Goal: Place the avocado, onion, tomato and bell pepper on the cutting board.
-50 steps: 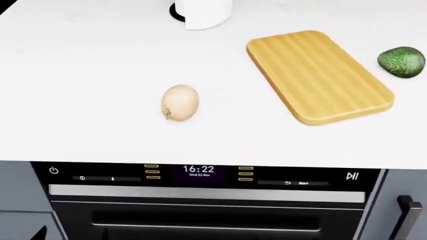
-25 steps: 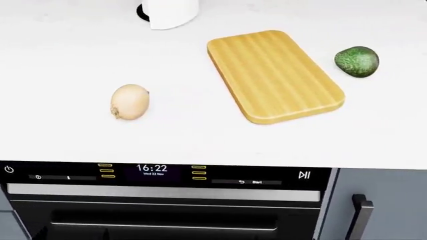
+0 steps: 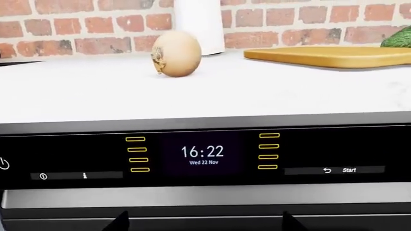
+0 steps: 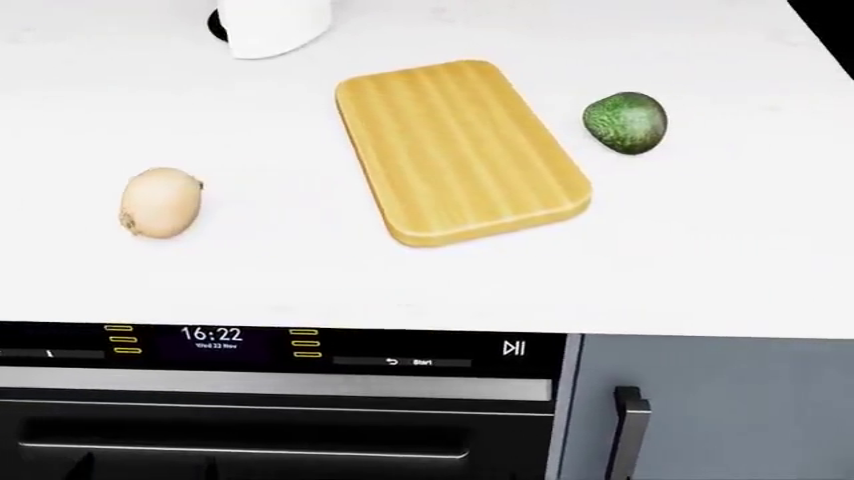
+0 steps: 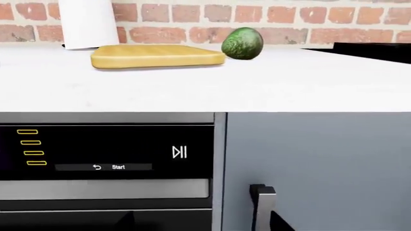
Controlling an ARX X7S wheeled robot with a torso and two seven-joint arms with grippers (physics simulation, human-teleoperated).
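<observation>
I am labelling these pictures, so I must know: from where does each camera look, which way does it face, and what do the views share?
Head view: high, looking down on the counter with the onion, cutting board and avocado; no arm shows.
Left wrist view: low before the oven, facing the brick wall; dark tips at the edge may be the gripper.
Right wrist view: low, facing the same wall; likewise.
Shared: all three show the board.

Cutting board (image 4: 461,150): light yellow-orange w/ lengthwise grain stripes. Avocado (image 4: 625,122): dark green, mottled skin. Onion (image 4: 160,202): pale tan-beige, brownish tuft at one end. Worktop (image 4: 694,250): plain white. Oven panel (image 3: 205,156): black w/ white digits & yellow bars. Brick wall (image 5: 289,17): red-brown w/ pale mortar. Cabinet front (image 5: 321,168): grey-blue.
</observation>
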